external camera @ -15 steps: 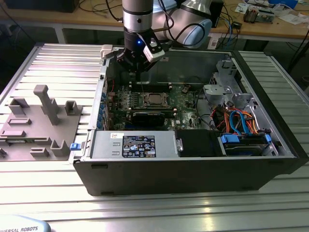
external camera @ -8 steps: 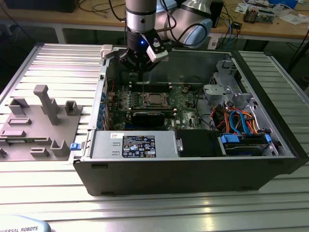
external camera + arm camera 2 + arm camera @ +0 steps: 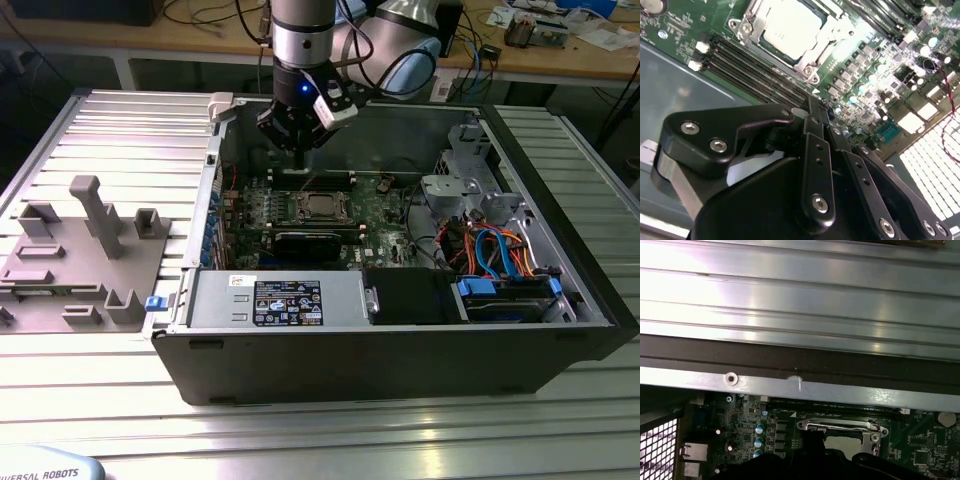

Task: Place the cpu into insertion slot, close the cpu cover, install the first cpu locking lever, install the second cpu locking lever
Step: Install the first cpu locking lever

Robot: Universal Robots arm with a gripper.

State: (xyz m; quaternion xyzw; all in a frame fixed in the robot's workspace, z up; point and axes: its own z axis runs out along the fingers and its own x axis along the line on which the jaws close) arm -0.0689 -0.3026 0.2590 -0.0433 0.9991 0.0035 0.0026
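Observation:
The cpu (image 3: 321,207) lies flat in the insertion slot (image 3: 300,209) on the green board inside the open computer case. In the second wrist view its dull silver top (image 3: 790,25) shows through the cut-out of the cpu cover (image 3: 807,67), which lies down over it. The first wrist view shows the same socket, with the cover's edge (image 3: 840,426) and the cpu (image 3: 842,442). My gripper (image 3: 300,158) hangs above the board just behind the slot, toward the case's back wall. Its black fingers (image 3: 816,125) are shut together with nothing between them, and they touch neither the cover nor the cpu.
Long black memory slots (image 3: 760,70) run beside the socket. A black card (image 3: 310,240), the power supply (image 3: 285,300) and a drive cage with coloured cables (image 3: 500,255) crowd the case. A grey fixture tray (image 3: 80,255) sits on the ribbed table at the exterior view's left.

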